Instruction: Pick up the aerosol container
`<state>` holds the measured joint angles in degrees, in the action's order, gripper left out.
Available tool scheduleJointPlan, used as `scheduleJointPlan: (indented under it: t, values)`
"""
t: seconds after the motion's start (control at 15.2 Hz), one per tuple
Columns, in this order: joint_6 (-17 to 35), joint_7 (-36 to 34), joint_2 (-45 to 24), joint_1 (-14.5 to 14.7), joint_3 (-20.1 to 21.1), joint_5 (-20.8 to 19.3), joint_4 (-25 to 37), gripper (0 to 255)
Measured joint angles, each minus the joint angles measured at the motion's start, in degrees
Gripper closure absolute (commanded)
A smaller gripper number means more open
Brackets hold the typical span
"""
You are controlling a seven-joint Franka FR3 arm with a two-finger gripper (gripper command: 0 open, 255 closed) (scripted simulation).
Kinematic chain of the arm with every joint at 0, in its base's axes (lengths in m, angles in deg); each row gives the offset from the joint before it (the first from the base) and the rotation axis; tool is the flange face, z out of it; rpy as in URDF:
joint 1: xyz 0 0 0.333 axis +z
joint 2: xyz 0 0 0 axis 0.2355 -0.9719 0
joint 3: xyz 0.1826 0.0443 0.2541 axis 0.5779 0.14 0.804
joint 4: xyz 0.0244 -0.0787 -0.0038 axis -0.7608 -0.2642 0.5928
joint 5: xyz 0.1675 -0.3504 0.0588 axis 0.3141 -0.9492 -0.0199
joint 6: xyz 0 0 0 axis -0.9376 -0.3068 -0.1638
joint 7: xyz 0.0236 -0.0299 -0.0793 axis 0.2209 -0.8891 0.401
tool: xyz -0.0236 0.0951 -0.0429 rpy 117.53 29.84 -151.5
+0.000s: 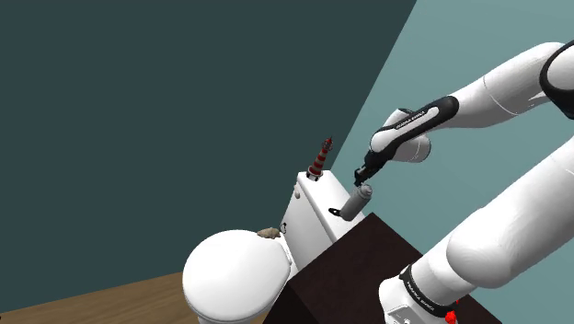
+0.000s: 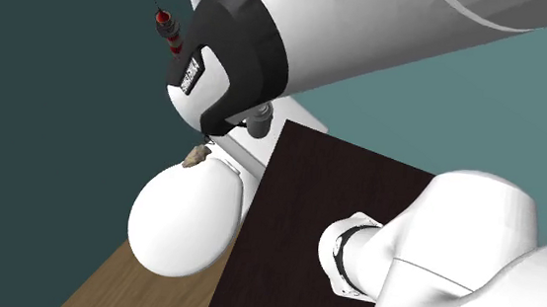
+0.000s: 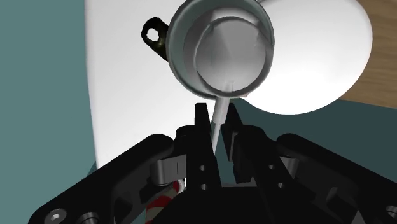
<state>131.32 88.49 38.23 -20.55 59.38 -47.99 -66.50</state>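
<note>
The gripper is clenched on the can. In the wrist view its two fingers stand almost together and pinch the thin white nozzle that rises from the can's cone-shaped top. The grip is on that stem rather than the grey body, probably because the hand comes at the can end-on, from above, where the stem is the narrow part within reach. In the shoulder view the can hangs tilted below the gripper. Its lower end is close over the back of the white tank and just beside the dark stand. Whether it is clear of the tank I cannot tell. With so slim a hold, the tilt suggests the can may swing or slip, so any lift calls for a slow, straight rise. A small black loop sits against the can's rim; whether it belongs to the can is unclear. Farther out, a red-and-white striped thing stands upright on the tank's far end, well apart from the can. A brown lump lies where the white lid meets the tank.
</note>
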Motion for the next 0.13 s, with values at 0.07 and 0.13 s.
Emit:
scheduleJointPlan:
  t: [0.07,0.13]
  values:
    - [-0.8,-0.5,0.8,-0.1,0.0,-0.8,0.1,255]
    - [-1.4,-1.0,1.5,-0.3,0.0,-1.4,0.0,255]
